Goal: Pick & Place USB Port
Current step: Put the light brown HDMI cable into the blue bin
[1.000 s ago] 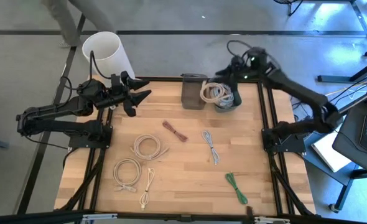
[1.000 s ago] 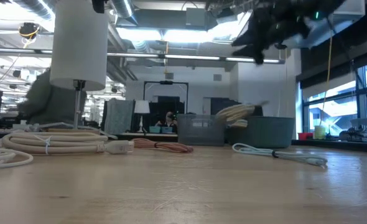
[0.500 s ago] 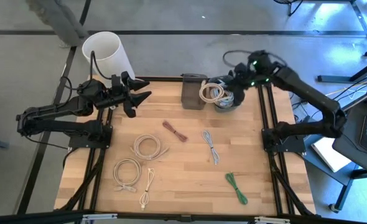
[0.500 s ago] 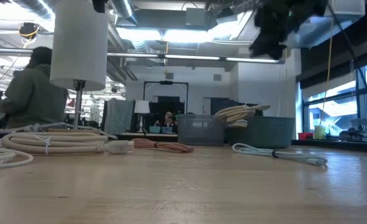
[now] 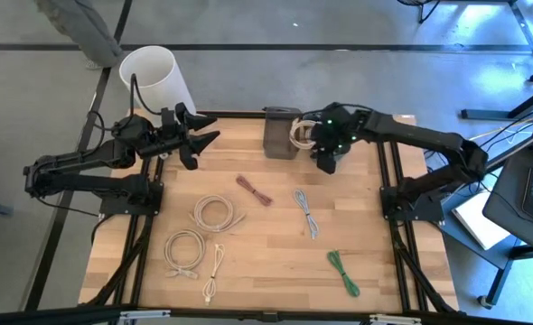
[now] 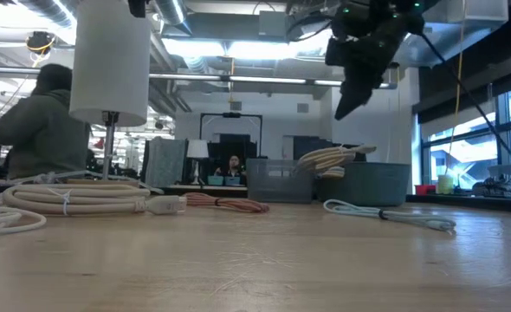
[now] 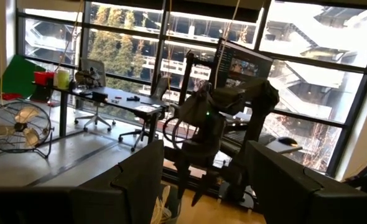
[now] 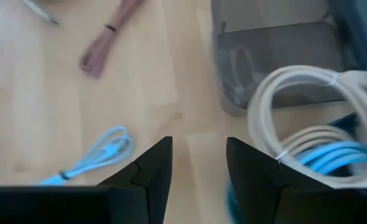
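Several coiled USB cables lie on the wooden table: a brown one (image 5: pixel 254 190), a light blue one (image 5: pixel 305 213), a green one (image 5: pixel 343 271) and beige coils (image 5: pixel 215 214). Another beige coil (image 8: pixel 295 118) rests on the rim of a round dark bin (image 6: pixel 377 184), with a blue cable (image 8: pixel 326 155) inside. My right gripper (image 5: pixel 325 162) hangs open above the bin's near side, pointing down, nothing between its fingers (image 8: pixel 152 174). My left gripper (image 5: pixel 205 149) waits open in the air at the far left.
A grey mesh basket (image 5: pixel 280 133) stands just left of the bin at the table's far edge. A white cylinder (image 5: pixel 154 77) stands beyond the far left corner. A person sits in the room behind the table (image 6: pixel 39 130).
My right gripper has swung from above the table's far right corner toward the near edge and a little left. It has sunk and tipped to point steeply down over the bin. The cables have not moved.
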Controlling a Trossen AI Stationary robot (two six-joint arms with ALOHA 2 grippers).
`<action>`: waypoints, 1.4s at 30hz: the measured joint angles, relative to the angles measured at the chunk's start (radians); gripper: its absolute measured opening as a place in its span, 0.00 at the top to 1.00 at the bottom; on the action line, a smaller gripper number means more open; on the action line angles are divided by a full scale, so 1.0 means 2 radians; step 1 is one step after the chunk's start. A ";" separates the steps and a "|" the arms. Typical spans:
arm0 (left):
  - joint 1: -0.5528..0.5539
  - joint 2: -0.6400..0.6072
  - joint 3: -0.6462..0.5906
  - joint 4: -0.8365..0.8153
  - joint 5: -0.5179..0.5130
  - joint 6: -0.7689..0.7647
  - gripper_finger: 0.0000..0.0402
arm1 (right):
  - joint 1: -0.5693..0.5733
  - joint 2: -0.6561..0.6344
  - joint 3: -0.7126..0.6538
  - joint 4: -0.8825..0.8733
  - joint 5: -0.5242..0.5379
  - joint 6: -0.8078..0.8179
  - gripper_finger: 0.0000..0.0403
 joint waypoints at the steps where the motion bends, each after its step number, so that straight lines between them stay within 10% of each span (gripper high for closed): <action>1: 0.000 0.000 0.000 0.000 0.000 0.000 0.45 | 0.003 0.007 0.008 -0.007 0.010 -0.007 0.62; 20: 0.000 0.000 0.000 -0.003 0.005 0.000 0.45 | 0.010 0.085 0.052 -0.029 0.080 -0.090 0.29; 36: 0.000 -0.003 0.000 -0.003 0.005 0.013 0.45 | 0.010 0.152 0.052 -0.010 0.196 -0.119 0.39; 42: 0.000 -0.005 0.000 -0.003 0.005 0.017 0.45 | 0.011 0.150 0.052 -0.010 0.211 -0.113 0.60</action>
